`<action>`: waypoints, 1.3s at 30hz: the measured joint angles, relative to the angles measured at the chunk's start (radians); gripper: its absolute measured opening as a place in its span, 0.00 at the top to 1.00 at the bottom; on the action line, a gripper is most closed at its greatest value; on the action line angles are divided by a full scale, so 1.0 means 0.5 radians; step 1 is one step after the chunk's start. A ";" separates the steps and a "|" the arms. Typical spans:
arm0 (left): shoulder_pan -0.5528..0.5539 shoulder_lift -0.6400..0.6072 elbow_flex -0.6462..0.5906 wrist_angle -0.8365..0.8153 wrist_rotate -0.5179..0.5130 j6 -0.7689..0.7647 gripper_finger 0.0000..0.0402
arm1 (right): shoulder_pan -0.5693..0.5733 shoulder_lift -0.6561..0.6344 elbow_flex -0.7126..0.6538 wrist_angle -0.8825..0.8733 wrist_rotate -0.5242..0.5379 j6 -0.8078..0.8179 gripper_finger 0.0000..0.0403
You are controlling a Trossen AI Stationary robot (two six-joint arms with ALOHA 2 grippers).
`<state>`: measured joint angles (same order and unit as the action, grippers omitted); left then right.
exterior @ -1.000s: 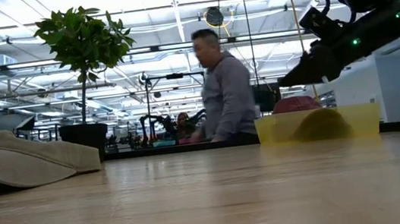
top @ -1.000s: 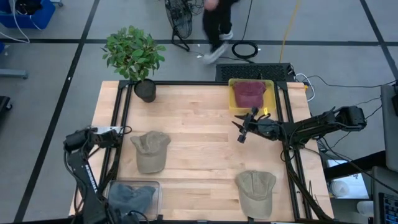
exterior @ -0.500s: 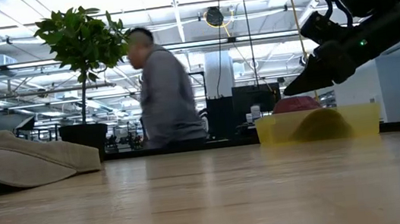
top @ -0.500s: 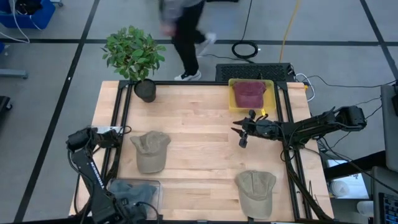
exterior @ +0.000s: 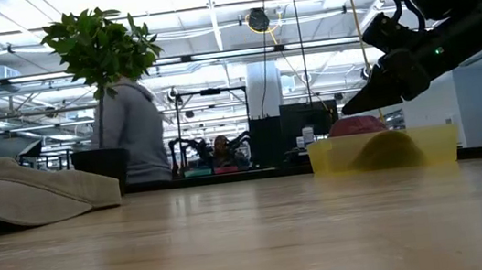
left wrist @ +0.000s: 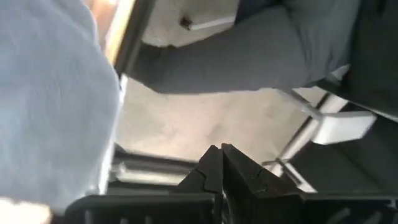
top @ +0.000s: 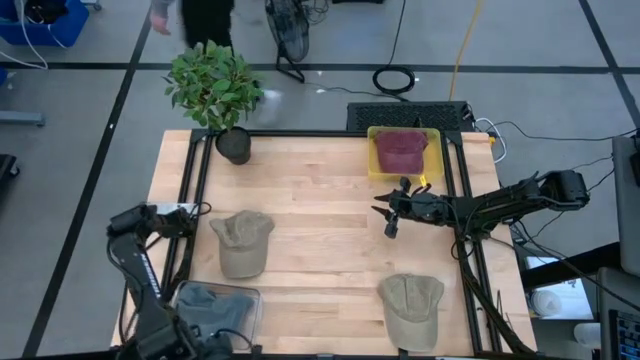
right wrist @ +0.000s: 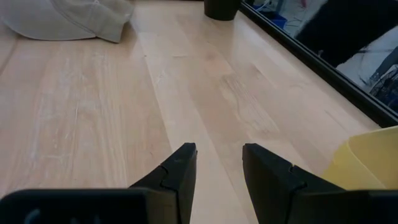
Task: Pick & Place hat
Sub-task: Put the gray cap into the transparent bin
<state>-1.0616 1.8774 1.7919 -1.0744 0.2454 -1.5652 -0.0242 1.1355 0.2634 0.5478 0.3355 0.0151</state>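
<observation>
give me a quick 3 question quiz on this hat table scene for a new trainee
1. True or false: the maroon hat lies inside the yellow bin.
2. How many tan hats lie directly on the wooden table?
3. Which describes the right gripper? A) shut on a hat B) open, holding nothing, above bare wood near the yellow bin C) resting inside the bin

Key:
1. True.
2. Two: the left tan hat and the right tan hat.
3. B. The right wrist view shows its fingers spread over bare wood. The left gripper is shut, off the table's front edge.
</observation>
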 joint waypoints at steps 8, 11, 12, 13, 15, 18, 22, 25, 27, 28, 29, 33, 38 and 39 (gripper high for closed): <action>-0.081 0.007 0.059 -0.448 0.157 -0.285 0.96 | 0.000 0.000 0.000 -0.028 -0.001 -0.008 0.70; -0.086 0.031 0.059 -0.498 0.093 -0.270 0.99 | 0.000 0.000 0.000 -0.032 -0.001 -0.008 0.70; -0.092 0.039 0.059 -0.493 0.077 -0.261 0.99 | 0.000 0.000 0.000 -0.034 -0.001 -0.008 0.70; -0.093 0.053 0.059 -0.488 0.068 -0.238 0.98 | 0.000 0.000 0.000 -0.036 -0.001 -0.008 0.70; -0.100 0.092 0.060 -0.477 0.080 -0.153 0.99 | 0.000 0.000 0.000 -0.036 0.001 -0.008 0.70; -0.123 0.146 0.059 -0.463 0.097 -0.079 0.99 | 0.000 0.000 0.000 -0.037 0.000 -0.004 0.70; -0.155 0.196 0.059 -0.480 0.087 -0.071 0.99 | 0.000 0.000 0.000 -0.037 0.001 -0.002 0.70; -0.172 0.207 0.059 -0.469 0.084 -0.074 0.99 | 0.000 0.000 0.000 -0.036 0.001 -0.001 0.70; -0.170 0.199 0.072 -0.506 0.083 -0.073 0.99 | 0.000 0.000 0.000 -0.036 0.001 -0.001 0.70; -0.170 0.200 0.093 -0.537 0.083 -0.070 0.99 | 0.000 0.000 0.000 -0.035 0.001 -0.001 0.70; -0.166 0.200 0.120 -0.580 0.083 -0.063 0.99 | 0.000 0.000 0.000 -0.035 0.002 -0.001 0.70; -0.131 0.200 0.279 -0.885 -0.041 -0.033 1.00 | 0.000 0.000 0.000 -0.036 0.002 -0.001 0.70; -0.113 0.198 0.384 -0.989 -0.158 -0.014 1.00 | 0.000 0.000 0.000 -0.070 0.003 -0.001 0.70; -0.114 0.199 0.384 -0.994 -0.132 -0.014 1.00 | 0.000 0.000 0.000 -0.080 0.003 -0.001 0.70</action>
<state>-1.1187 1.9768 1.9839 -1.5717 0.1795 -1.5723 -0.0242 1.1355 0.2634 0.5078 0.3370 0.0147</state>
